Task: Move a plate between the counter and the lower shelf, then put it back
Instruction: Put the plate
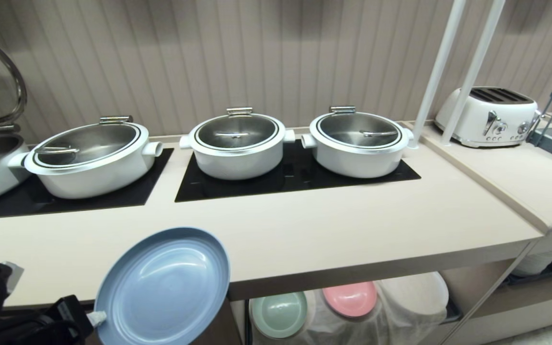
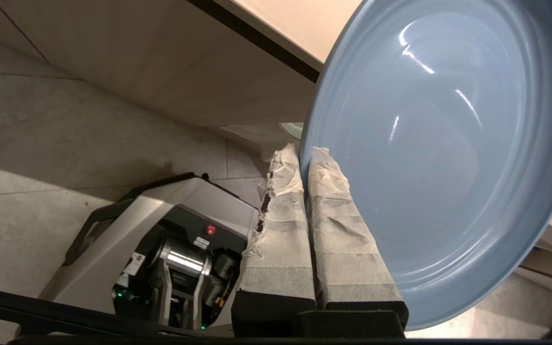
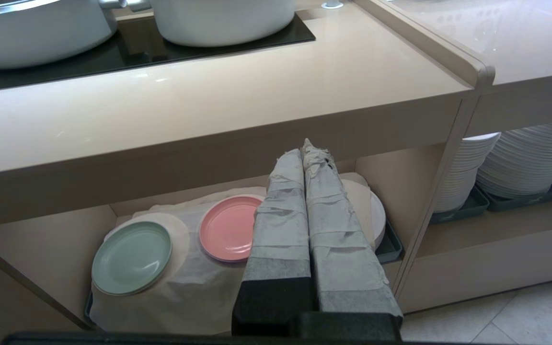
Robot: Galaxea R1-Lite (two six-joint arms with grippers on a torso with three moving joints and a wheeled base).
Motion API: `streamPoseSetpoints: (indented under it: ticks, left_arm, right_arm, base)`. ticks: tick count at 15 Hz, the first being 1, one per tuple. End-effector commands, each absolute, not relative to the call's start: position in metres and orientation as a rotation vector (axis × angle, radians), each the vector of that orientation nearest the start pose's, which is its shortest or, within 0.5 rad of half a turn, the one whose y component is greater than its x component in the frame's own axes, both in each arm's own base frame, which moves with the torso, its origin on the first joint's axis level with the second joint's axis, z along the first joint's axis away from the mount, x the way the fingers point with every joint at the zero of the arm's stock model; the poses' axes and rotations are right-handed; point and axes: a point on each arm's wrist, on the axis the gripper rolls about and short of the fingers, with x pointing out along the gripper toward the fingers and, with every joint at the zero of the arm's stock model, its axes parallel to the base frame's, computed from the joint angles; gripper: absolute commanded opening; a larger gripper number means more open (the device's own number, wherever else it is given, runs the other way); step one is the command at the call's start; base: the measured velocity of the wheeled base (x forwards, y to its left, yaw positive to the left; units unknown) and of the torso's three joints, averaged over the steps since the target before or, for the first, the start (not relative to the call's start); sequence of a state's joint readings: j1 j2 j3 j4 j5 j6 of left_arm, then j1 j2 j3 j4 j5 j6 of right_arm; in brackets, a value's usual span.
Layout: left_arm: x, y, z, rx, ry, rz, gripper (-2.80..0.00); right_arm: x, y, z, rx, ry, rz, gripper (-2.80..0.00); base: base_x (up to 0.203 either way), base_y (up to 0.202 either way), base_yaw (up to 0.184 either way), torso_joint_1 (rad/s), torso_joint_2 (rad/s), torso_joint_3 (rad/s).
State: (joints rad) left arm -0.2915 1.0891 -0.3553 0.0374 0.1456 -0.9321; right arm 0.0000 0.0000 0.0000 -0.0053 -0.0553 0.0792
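My left gripper is shut on the rim of the light-blue plate, at the lower left of the head view. The plate hangs tilted in the air before the counter's front edge, its hollow side towards the camera. In the left wrist view the taped fingers pinch the plate edge between them. The lower shelf lies under the counter, draped with a white cloth. My right gripper is shut and empty, pointing at that shelf.
A pink plate and a pale green plate lie on the cloth, beside low white plates in a grey tray. Three lidded white pots stand on black panels. A toaster and tall plate stacks are at the right.
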Motion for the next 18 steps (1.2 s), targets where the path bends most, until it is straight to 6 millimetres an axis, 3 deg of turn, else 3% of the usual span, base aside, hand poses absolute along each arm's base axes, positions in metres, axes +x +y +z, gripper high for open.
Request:
streamPoseSetpoints:
  ticks: [1,10,18]
  left_arm:
    - [0.113,-0.030,0.136,-0.726,0.743,0.223,-2.80]
    - [0.142,-0.032,0.148,-0.692,0.747,0.255,-2.80]
    - [0.203,-0.034,0.152,-0.627,0.793,0.302,-2.80]
  right_arm:
    - [-0.023,-0.001,0.076,0.080,-0.008,-0.055,-2.80]
    - [-0.023,-0.001,0.076,0.080,-0.008,-0.055,-2.80]
    - [-0.023,-0.001,0.076,0.080,-0.008,-0.055,-2.80]
  base:
    - [0.000,0.000,0.000,0.000,0.00,0.000]
    - [0.000,0.000,0.000,0.000,0.00,0.000]
    - [0.000,0.000,0.000,0.000,0.00,0.000]
